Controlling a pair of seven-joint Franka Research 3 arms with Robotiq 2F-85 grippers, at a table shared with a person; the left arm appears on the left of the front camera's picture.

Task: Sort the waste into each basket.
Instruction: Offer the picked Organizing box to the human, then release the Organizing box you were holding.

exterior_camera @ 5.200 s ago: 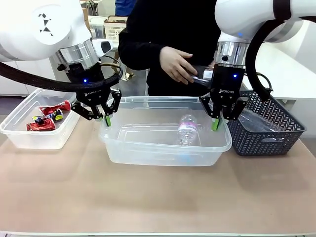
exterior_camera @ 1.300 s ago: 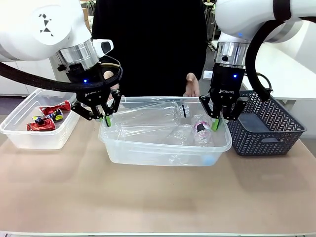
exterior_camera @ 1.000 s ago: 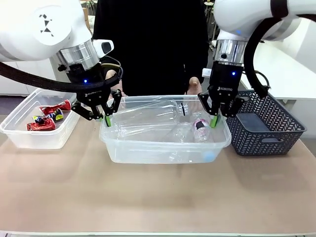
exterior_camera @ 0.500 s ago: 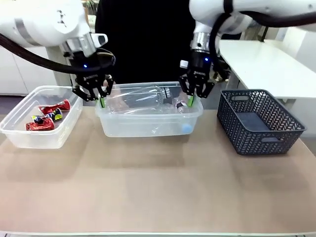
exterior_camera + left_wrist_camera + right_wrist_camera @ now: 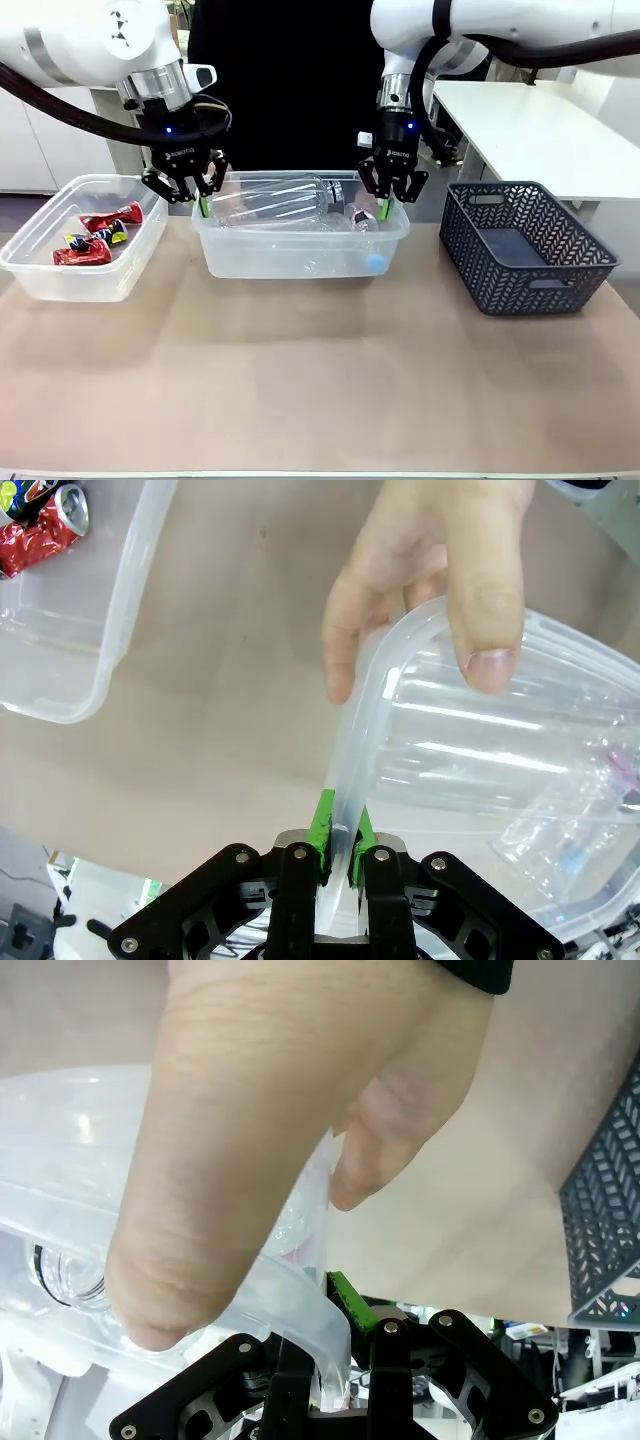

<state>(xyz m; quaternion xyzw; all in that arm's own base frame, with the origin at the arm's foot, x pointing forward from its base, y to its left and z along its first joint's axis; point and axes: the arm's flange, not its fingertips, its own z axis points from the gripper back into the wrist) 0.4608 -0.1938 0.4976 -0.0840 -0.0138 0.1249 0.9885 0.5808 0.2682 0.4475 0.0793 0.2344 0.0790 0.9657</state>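
Note:
One clear basket stands on the table, and another is held up above it. The left basket (image 5: 40, 270) holds red, blue and yellow cans (image 5: 95, 235). The middle basket (image 5: 300, 262) holds clear bottles (image 5: 270, 203), one with a blue cap (image 5: 377, 262). My left gripper (image 5: 203, 205) is shut on its left rim (image 5: 345, 770), pinched between the green pads (image 5: 322, 825). My right gripper (image 5: 383, 208) is shut on its right rim (image 5: 300, 1305). A person's hand (image 5: 440, 580) grips the rim beside my left gripper, and another hand (image 5: 270, 1130) covers the rim above my right gripper.
A dark lattice basket (image 5: 525, 245) stands at the right of the table. The person in black stands close behind the middle basket. The near half of the table (image 5: 320, 390) is bare brown surface. A white table lies beyond at the right.
Both arms have carried the middle basket away from the camera, toward the person and slightly left. Both grippers stay shut on its rim.

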